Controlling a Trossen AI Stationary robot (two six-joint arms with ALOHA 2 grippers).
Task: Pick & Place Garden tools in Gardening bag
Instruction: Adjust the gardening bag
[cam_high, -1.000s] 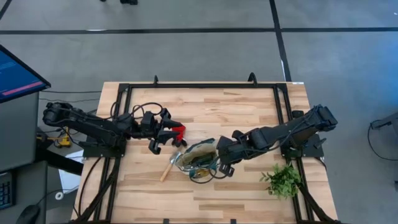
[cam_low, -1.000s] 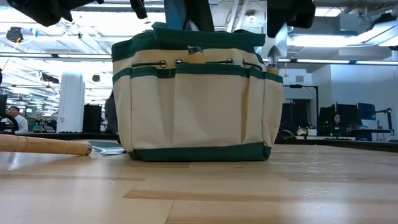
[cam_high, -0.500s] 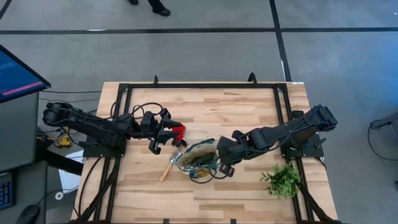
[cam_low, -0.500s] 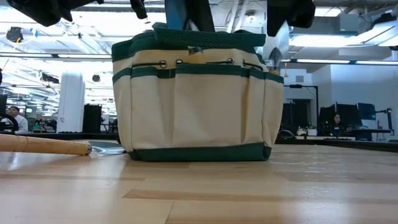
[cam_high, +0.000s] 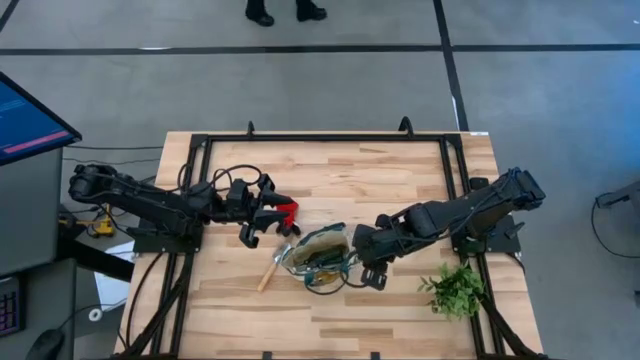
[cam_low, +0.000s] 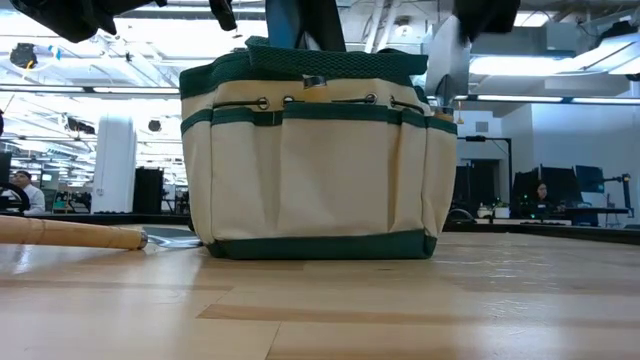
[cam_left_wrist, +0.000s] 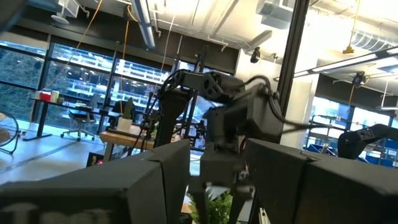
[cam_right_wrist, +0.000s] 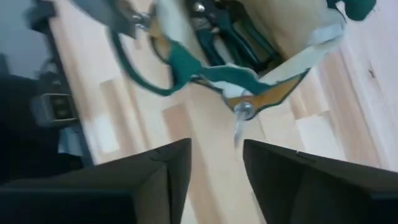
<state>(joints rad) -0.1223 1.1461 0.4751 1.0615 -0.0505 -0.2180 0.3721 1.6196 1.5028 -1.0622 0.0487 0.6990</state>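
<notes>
Gardening bag (cam_high: 318, 255) set at mid-table, flanked by both grippers.

A wooden-handled trowel (cam_high: 272, 267) is seen lying just left of the bag; the right gripper (cam_high: 366, 266) is held just right of the bag, fingers parted and empty; the left gripper (cam_high: 262, 216) is held beyond the bag's left, fingers parted, beside a small red item (cam_high: 288, 212).

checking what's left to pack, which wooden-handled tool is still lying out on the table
The wooden-handled tool lying flat on the table just left of the gardening bag. The other wooden-handled tool already sits in a bag pocket.
</notes>
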